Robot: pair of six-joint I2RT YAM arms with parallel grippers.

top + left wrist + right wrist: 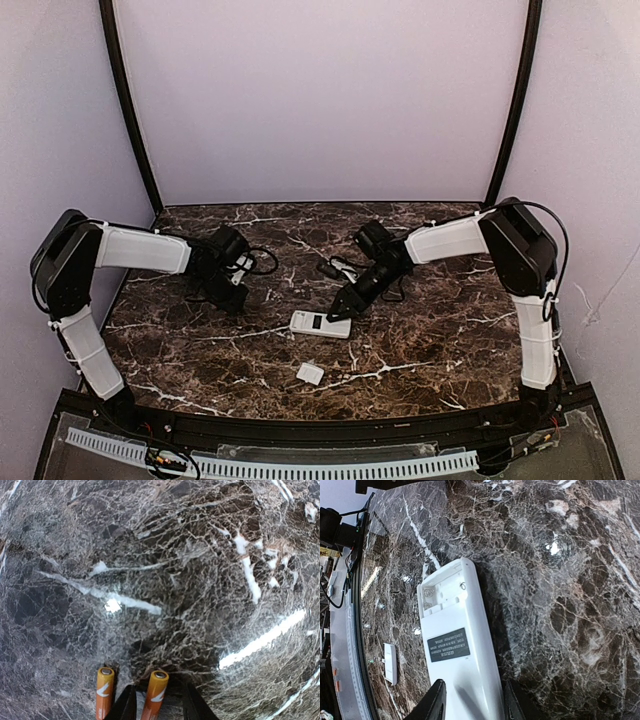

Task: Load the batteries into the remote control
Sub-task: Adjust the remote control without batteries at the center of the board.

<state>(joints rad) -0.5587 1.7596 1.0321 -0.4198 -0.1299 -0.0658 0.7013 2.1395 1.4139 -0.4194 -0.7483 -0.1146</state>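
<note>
The white remote control [320, 324] lies back up on the marble table, and its open battery recess [440, 592] is empty. My right gripper [474, 707] grips the remote's end, one finger against each long side; the top view shows it there too [340, 308]. Two orange batteries lie side by side on the table. My left gripper [159, 707] is low over them and open. One battery [155, 694] lies between its fingers with a gap on the right side. The other battery [104, 692] lies just outside the left finger. In the top view my left gripper [228, 292] hides the batteries.
A small flat white cover piece [310, 374] lies near the table's front, seen also in the right wrist view [390, 663]. Black cables [330, 268] trail behind the right wrist. The black front rail [300, 432] runs along the near edge.
</note>
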